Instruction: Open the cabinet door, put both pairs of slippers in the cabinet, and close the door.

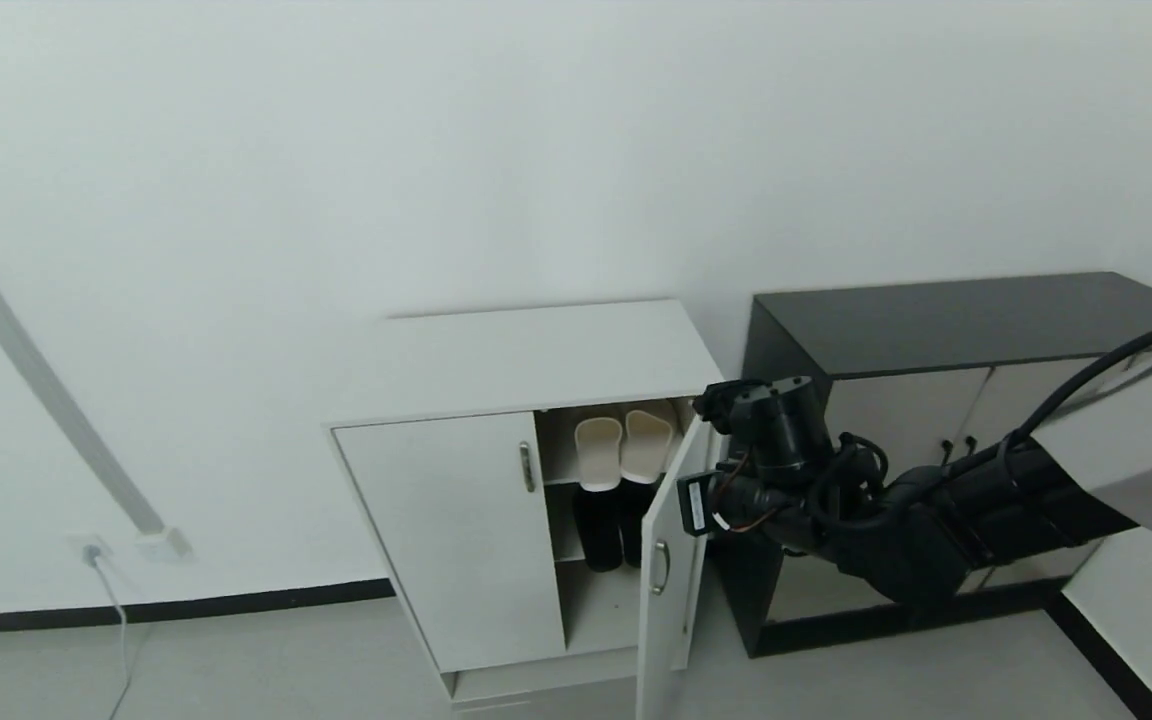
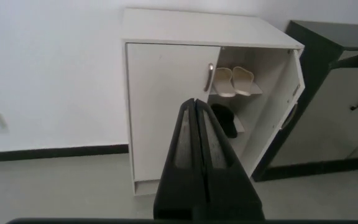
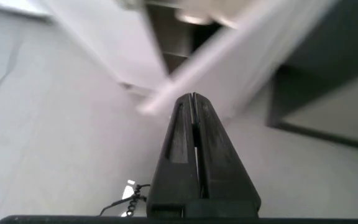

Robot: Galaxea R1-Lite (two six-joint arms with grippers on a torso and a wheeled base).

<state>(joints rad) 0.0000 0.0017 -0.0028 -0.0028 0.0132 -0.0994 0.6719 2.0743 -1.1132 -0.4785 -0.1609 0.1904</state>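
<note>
likely risk was the closed, empty right pincer (image 3: 194,98) slipping off the half-open door (image 1: 674,540), leaving it ajar.

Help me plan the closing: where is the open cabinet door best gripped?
Grip the metal handle near the free edge of the open door, from its outer face on the robot's right. It is an upright bar standing off the panel, so the right tool could probably close across it sideways.

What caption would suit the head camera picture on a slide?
Cream slippers and black slippers shelved in the white cabinet; right arm beside its half-open door.
</note>
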